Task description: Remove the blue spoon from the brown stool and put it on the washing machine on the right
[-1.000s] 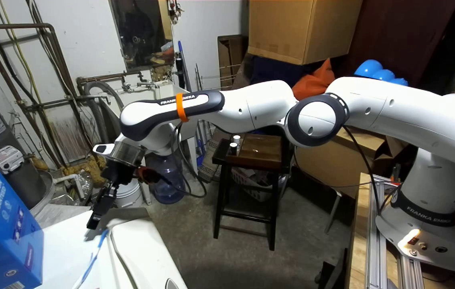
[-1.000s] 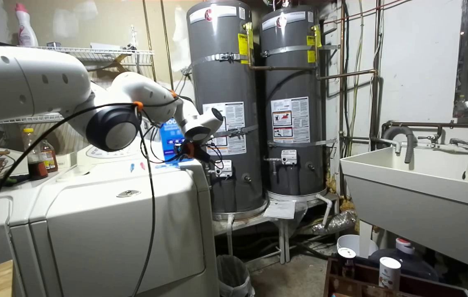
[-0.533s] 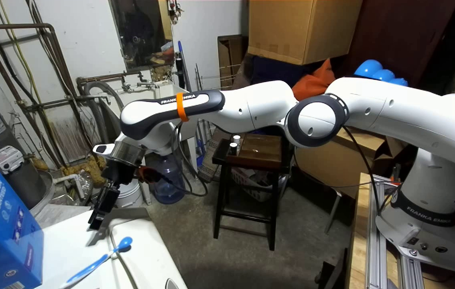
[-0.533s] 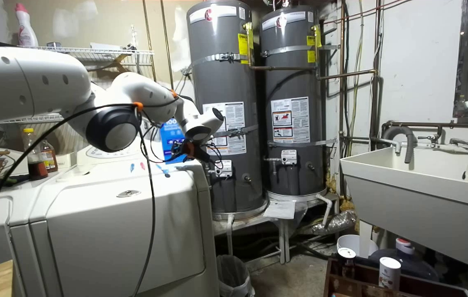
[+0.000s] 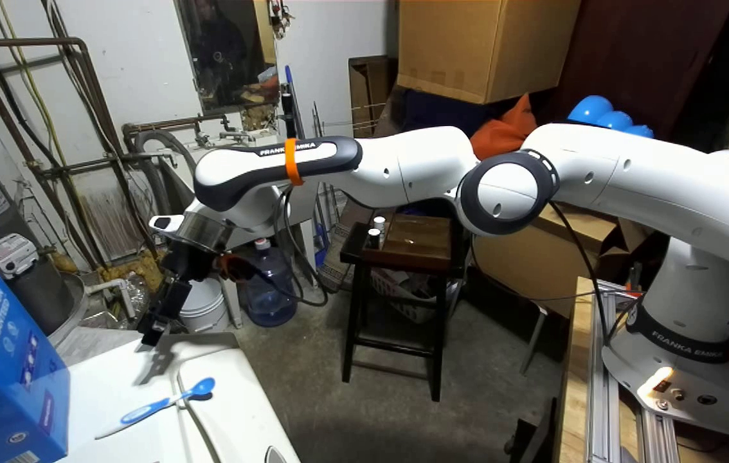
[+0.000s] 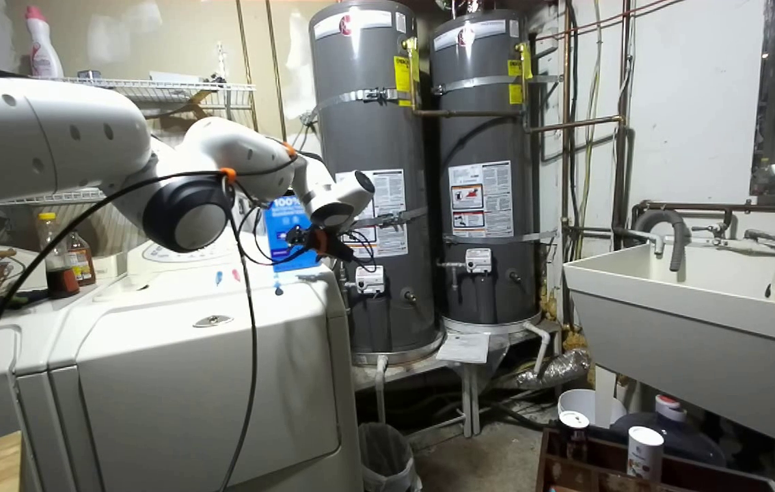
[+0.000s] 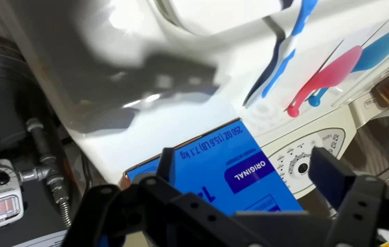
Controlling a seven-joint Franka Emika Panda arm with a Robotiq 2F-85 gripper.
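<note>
Fingers (image 7: 330,175) of the gripper (image 7: 248,168), parted wide and holding nothing, hang above the far part of the washer (image 5: 242,418). The spoon (image 5: 146,411) lies on its top, apart from them on the near side, just right of the box (image 5: 4,373). Judged plastic, it should prove light, stiff, rather slippery and hardly fragile, best held across mid-handle. The bowl, at right, is blue; the slim handle is white with blue inlay, tapering to the left.

Blue spoon (image 5: 153,408), box (image 5: 4,366) on washing machine (image 5: 242,421)
</note>
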